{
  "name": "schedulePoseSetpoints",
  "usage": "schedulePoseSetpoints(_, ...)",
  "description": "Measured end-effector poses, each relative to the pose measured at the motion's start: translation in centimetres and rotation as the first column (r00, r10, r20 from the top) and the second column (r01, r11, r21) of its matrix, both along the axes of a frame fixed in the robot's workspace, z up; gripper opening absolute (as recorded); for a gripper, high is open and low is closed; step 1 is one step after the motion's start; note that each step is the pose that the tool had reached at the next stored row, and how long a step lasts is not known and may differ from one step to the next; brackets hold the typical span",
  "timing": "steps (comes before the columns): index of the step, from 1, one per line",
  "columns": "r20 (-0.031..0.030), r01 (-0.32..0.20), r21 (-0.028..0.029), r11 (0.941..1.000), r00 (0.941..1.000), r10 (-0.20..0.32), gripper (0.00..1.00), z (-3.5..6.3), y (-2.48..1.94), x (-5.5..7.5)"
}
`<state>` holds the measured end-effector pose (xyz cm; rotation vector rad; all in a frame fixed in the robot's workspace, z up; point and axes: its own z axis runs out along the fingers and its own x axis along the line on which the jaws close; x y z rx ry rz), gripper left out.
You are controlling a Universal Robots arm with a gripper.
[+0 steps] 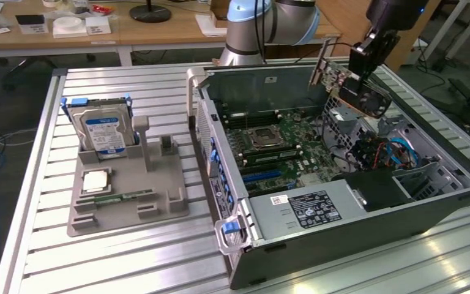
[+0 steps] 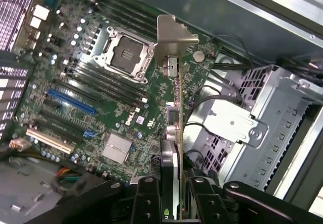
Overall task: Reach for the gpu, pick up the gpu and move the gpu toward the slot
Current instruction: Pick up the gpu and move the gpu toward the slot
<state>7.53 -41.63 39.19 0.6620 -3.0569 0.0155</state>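
Observation:
The gpu (image 1: 359, 92) hangs tilted in the air over the far right corner of the open computer case (image 1: 431, 208). It has a green board, a black cooler and a silvery end bracket. My gripper (image 1: 371, 54) is shut on its upper edge. In the wrist view the gpu (image 2: 174, 128) appears edge-on between my fingers (image 2: 146, 201), with its bracket (image 2: 171, 37) pointing away, and the gripper (image 2: 174, 206) clamps the card. Well below the card, on the motherboard, lie a blue expansion slot (image 2: 70, 101) and dark slots beside it. The blue slot (image 1: 261, 177) sits near the case's left wall.
A grey holder (image 1: 120, 202) at the exterior view's left carries a blue-labelled hard drive (image 1: 102, 131), a processor (image 1: 96, 180) and a memory stick (image 1: 125, 197). Inside the case are the CPU socket (image 2: 123, 52), a metal drive cage (image 2: 267, 128), cables (image 1: 386, 153) and the power supply (image 1: 317, 208).

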Motion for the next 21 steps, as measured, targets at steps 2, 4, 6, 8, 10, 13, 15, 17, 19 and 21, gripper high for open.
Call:
schedulePoseSetpoints(2,0.0,-0.029,-0.0003,0.9996,0.9996,0.029,0.27,-0.02,0.0,0.0)
schedulePoseSetpoints(4,0.0,-0.054,-0.0002,0.9985,0.9985,0.054,0.27,-0.04,0.01,0.0)
schedulePoseSetpoints(6,0.0,-0.076,-0.0002,0.9971,0.9971,0.076,0.27,-0.06,0.02,0.0)
schedulePoseSetpoints(8,0.0,-0.102,-0.0003,0.9948,0.9948,0.102,0.27,-0.1,0.03,-0.01)
schedulePoseSetpoints(10,0.0,-0.131,-0.0003,0.9914,0.9914,0.131,0.27,-0.12,0.04,-0.01)
schedulePoseSetpoints(13,0.0,-0.173,-0.0003,0.985,0.985,0.173,0.27,-0.15,0.04,-0.01)
schedulePoseSetpoints(15,0.0,-0.196,-0.0003,0.9805,0.9805,0.196,0.27,-0.16,0.05,-0.01)
schedulePoseSetpoints(17,0.0,-0.218,-0.0004,0.976,0.976,0.218,0.27,-0.17,0.07,-0.01)
schedulePoseSetpoints(19,-0.0001,-0.237,-0.0006,0.9715,0.9715,0.237,0.27,-0.17,0.09,-0.01)
schedulePoseSetpoints(21,-0.0001,-0.256,-0.0007,0.9666,0.9666,0.256,0.27,-0.18,0.09,-0.01)
